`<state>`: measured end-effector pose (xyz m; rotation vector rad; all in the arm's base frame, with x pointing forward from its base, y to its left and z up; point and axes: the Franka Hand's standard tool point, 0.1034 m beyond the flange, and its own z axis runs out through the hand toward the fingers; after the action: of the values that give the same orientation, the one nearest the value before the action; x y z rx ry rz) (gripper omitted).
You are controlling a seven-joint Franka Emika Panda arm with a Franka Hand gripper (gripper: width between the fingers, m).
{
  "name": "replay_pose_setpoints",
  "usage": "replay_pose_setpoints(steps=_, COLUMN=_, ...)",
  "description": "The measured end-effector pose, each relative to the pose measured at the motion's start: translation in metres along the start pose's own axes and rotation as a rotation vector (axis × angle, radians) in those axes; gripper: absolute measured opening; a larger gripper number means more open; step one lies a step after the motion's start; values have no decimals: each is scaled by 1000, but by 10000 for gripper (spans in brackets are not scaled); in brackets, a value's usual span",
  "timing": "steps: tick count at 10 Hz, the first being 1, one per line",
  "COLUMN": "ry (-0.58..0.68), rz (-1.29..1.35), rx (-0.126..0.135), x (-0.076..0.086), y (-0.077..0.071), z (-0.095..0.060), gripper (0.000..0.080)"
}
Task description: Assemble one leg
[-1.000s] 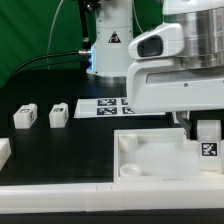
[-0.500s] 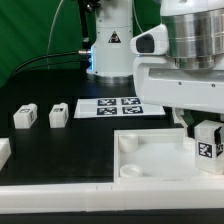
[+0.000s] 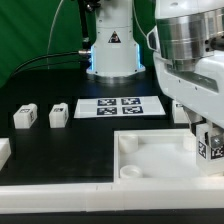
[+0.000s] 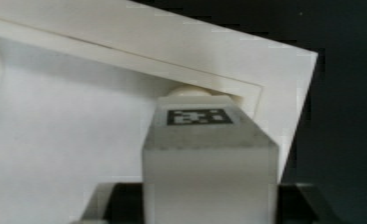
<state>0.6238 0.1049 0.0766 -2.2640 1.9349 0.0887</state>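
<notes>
Gripper [image 3: 207, 140] is clamping a small white plastic block-like leg [image 3: 209, 147] at the exterior view's right edge.

Held upright, the leg is showing a black-and-white tag [image 4: 201, 115] and standing on the large white square panel [image 3: 160, 157] near its right corner. Two more small white legs [image 3: 24, 116] [image 3: 57, 114] are sitting at mid-left on the black table [image 3: 40, 150], beside the flat white marker board [image 3: 118, 106].

Behind my spot hangs a green curtain [image 3: 40, 30]. The surface [image 3: 60, 150] under me is black and dark. A white marker board [image 3: 120, 106] lies flat on it.
</notes>
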Motion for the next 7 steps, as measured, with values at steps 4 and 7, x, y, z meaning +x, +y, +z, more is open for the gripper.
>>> replay_pose_setpoints(steps=4, ry=-24, rz=380, rx=4, x=0, y=0, z=0, gripper=294)
replay_pose_setpoints(steps=7, ry=-24, rz=390, rx=3, x=-1, y=0, z=1, gripper=373)
